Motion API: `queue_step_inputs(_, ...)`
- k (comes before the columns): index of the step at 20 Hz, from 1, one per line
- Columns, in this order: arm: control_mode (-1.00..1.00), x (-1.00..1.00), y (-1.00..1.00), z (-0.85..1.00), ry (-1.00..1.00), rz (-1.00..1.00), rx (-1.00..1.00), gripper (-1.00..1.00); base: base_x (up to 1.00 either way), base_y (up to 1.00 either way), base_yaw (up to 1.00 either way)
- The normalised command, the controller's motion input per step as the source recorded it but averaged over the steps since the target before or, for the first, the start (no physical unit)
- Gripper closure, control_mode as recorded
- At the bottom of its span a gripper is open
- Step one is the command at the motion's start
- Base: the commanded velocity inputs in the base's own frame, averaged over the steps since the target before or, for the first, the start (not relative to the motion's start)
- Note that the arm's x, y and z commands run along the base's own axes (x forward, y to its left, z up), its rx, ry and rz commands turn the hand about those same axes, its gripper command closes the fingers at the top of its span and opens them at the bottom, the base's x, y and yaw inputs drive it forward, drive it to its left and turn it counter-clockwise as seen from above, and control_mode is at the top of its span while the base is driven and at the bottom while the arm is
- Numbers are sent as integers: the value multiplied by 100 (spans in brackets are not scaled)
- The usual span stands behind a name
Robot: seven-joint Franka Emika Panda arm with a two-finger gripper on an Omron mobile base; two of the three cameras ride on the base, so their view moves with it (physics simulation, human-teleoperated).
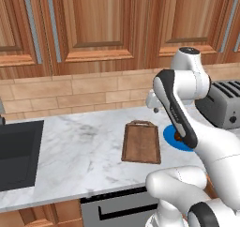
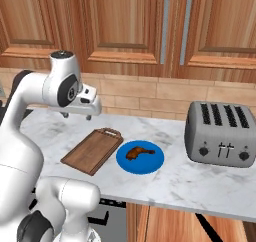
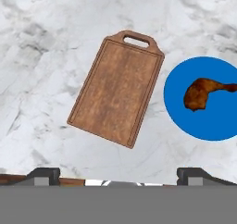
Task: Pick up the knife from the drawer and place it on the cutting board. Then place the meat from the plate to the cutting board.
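Marble counter (image 1: 84,146) under red-brown wall cabinets, brick backsplash behind. Your gripper (image 2: 77,115) hangs high over the counter, pointing straight down, fingers spread wide with nothing between them. That looks like a survey pose, not a reach: the hand view takes in both targets at once.

Directly below is the board (image 3: 117,94). It's bare, lying askew, loop handle at the far end. Bare makes sense, since neither item has been moved onto it yet. Just right of it, not touching, is the plate (image 3: 185,112), with the meat (image 3: 201,92) on it, bone end pointing right. That leg of the task comes second, so leave it.

Knife first. You can see it in an open drawer from here. Below the counter's near edge is a grey front with a dark handle (image 1: 119,207); that isn't the drawer. Expect to go low for it.

Toaster (image 2: 220,131) sits far right, sink (image 1: 16,151) far left, both well clear of your path.
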Motion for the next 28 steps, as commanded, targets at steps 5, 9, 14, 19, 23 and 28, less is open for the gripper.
queue_step_inputs(5, -100, -63, -11, -23, 3, 0, 0, -100, 0, 0, 0)
queue_step_inputs(9, -100, -39, -9, -14, 10, 0, 0, -100, 0, 0, 0)
queue_step_inputs(14, -100, -7, 0, -3, 11, -1, 0, -100, 0, 0, 0)
queue_step_inputs(19, -100, 0, -2, 0, 13, -2, 0, -100, 0, 0, 0)
queue_step_inputs(23, -100, 0, -19, 0, 15, -2, 0, -100, 0, 0, 0)
queue_step_inputs(28, -100, -1, -22, -1, 16, -1, 0, -100, 0, 0, 0)
